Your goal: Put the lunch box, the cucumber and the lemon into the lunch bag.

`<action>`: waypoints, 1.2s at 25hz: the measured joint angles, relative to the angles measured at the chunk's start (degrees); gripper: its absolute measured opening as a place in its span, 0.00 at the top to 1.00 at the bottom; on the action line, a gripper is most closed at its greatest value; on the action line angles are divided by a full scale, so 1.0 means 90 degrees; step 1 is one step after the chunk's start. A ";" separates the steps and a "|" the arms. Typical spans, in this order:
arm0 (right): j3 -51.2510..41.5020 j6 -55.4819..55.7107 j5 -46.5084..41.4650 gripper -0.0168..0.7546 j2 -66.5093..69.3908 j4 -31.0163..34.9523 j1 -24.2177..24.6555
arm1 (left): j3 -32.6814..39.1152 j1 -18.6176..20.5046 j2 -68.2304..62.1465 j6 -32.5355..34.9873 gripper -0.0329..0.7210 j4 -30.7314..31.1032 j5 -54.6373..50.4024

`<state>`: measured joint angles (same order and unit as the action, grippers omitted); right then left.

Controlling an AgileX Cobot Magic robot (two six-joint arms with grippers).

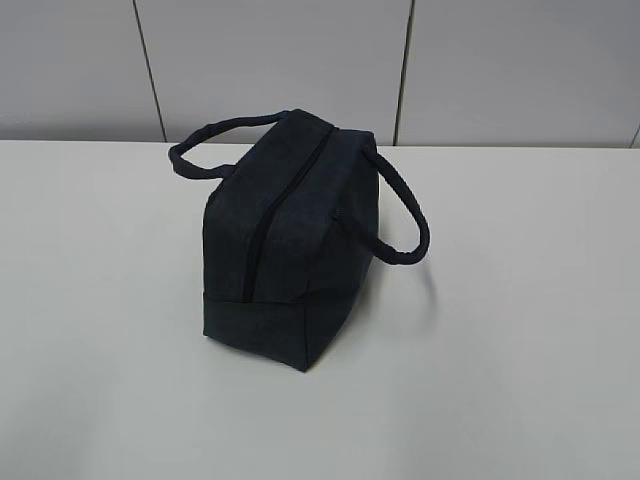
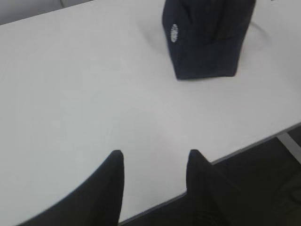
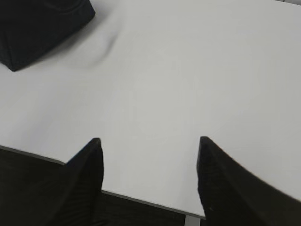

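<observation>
The dark navy lunch bag (image 1: 290,240) stands in the middle of the white table, zipper shut along its top, one loop handle hanging to each side. In the left wrist view the lunch bag (image 2: 207,40) sits far ahead at the top with its white round logo showing. The right wrist view catches one corner of the lunch bag (image 3: 37,28) at the top left. My left gripper (image 2: 155,153) is open over the table's near edge, holding nothing. My right gripper (image 3: 149,140) is open wider, also holding nothing. The lunch box, the cucumber and the lemon are out of view.
The white table (image 1: 520,380) stretches on every side of the bag. Its front edge (image 2: 244,150) runs just under both grippers, with dark floor below. A grey panelled wall (image 1: 300,60) stands behind the table.
</observation>
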<state>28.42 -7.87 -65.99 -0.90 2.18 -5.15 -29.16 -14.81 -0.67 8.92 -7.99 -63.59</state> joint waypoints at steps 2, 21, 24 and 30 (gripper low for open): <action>0.0000 0.0000 0.0000 0.37 0.0000 0.0000 0.0112 | 0.0000 0.0388 0.0000 0.0000 0.56 0.0000 0.0000; 0.0000 0.0005 0.0012 0.37 0.0000 0.0000 0.0173 | 0.0000 0.0818 0.0000 0.0000 0.56 0.0027 0.0000; 0.0000 0.0005 0.0012 0.37 0.0000 0.0000 0.0173 | 0.0000 0.0818 0.0000 0.0000 0.56 0.0027 0.0000; 0.0000 0.0005 0.0012 0.37 0.0000 0.0000 0.0173 | 0.0000 0.0818 0.0000 0.0000 0.56 0.0027 0.0000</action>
<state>28.42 -7.82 -65.88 -0.90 2.18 -3.59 -29.16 -7.44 -0.67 8.92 -7.75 -63.59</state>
